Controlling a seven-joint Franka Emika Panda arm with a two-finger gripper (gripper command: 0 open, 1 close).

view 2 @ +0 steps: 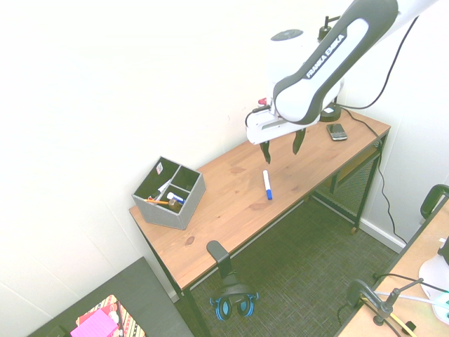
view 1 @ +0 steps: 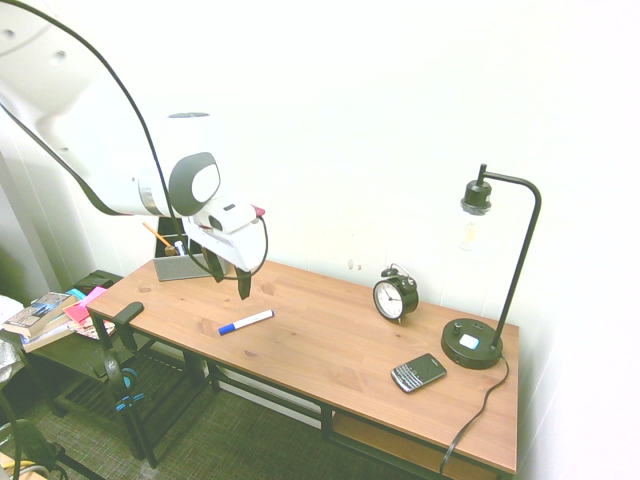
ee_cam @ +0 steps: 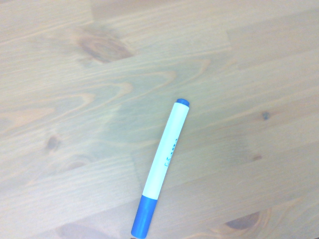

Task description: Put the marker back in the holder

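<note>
The marker (view 1: 245, 322), white-barrelled with a blue cap, lies flat on the wooden desk (view 1: 330, 345) near its front edge. The second exterior view shows the marker (view 2: 267, 184) just in front of and below my gripper (view 2: 281, 152). My gripper (view 1: 229, 277) hangs open a little above the desk with nothing between its fingers. In the wrist view the marker (ee_cam: 164, 164) lies alone on the wood. The holder (view 2: 170, 200), a grey open-topped box with dark compartments, stands at the desk's end. In the first exterior view my arm partly hides the holder (view 1: 176, 268).
An orange pencil (view 1: 157, 236) and other small things stick out of the holder. An alarm clock (view 1: 395, 295), a phone (view 1: 418, 372) and a black desk lamp (view 1: 480, 340) stand at the desk's other end. Headphones (view 2: 233, 302) hang below the front edge.
</note>
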